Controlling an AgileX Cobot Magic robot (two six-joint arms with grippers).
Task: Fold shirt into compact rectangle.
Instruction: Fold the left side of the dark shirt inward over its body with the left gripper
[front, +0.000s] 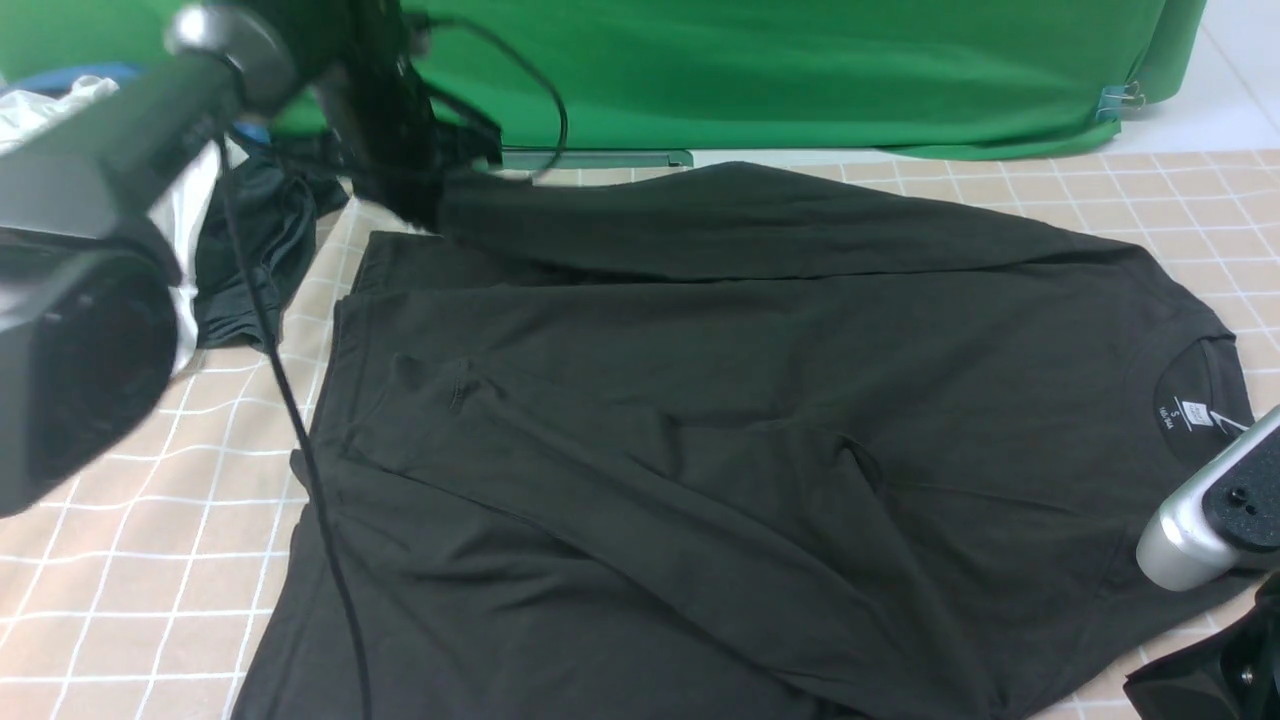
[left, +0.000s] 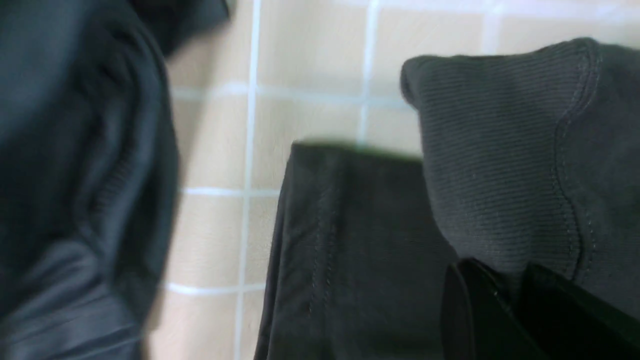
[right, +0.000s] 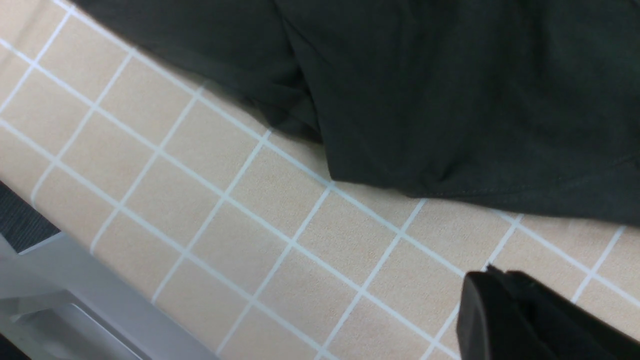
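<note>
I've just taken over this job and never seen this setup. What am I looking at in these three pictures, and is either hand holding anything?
A two-armed robot is folding a black shirt on a checked tablecloth. The wide picture looks forward from between the arms; the other two come from wrist cameras. The left hand pinches the shirt's ribbed sleeve cuff. The right hand is shut and empty, over bare cloth beside the shirt. A dark garment and a white garment lie at the far left.

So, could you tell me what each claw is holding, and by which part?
The left claw pinches the shirt by its ribbed sleeve cuff; the right claw holds nothing.
</note>
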